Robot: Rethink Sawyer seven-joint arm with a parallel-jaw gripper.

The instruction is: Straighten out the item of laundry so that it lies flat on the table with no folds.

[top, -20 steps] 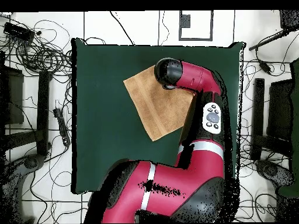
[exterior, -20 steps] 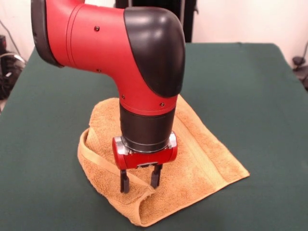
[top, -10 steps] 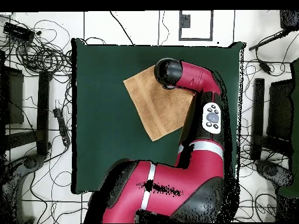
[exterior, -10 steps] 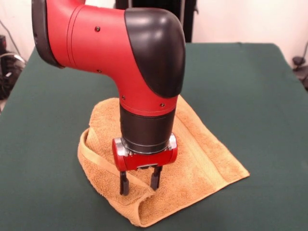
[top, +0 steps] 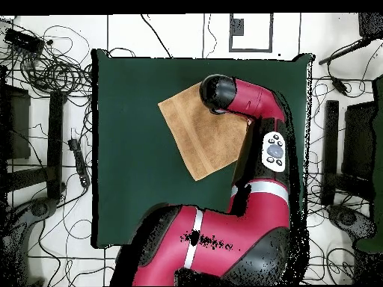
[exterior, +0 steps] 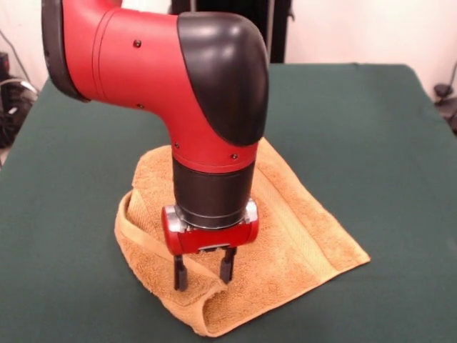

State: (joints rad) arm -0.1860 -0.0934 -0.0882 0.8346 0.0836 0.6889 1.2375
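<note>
— Which step was in hand there?

— The grasp, by my reading. The towel [exterior: 235, 250] lay doubled over on the table [exterior: 371, 128], its folded edge toward the camera and a ribbed band curling up along the left side. The gripper [exterior: 201, 272] stood straight down over the near fold, on the folded-over top layer.

— And the fingers?

— Parted, at their widest, with a hump of terry cloth between them. The left fingertip [exterior: 180, 281] seemed to rest on the cloth or press lightly into it; the other sat at the crest of the fold. Nothing was pinched yet.

— So what did the next move call for?

— Closing on the upper layer alone, then lifting and carrying it away from the fold so the towel could open out. Catching both layers would only drag the whole bundle.

— Did the top-down camera help?

— Little. It showed the towel [top: 202, 134] as a tilted rectangle near the table's [top: 127, 187] middle, with the arm hiding the gripper.
</note>
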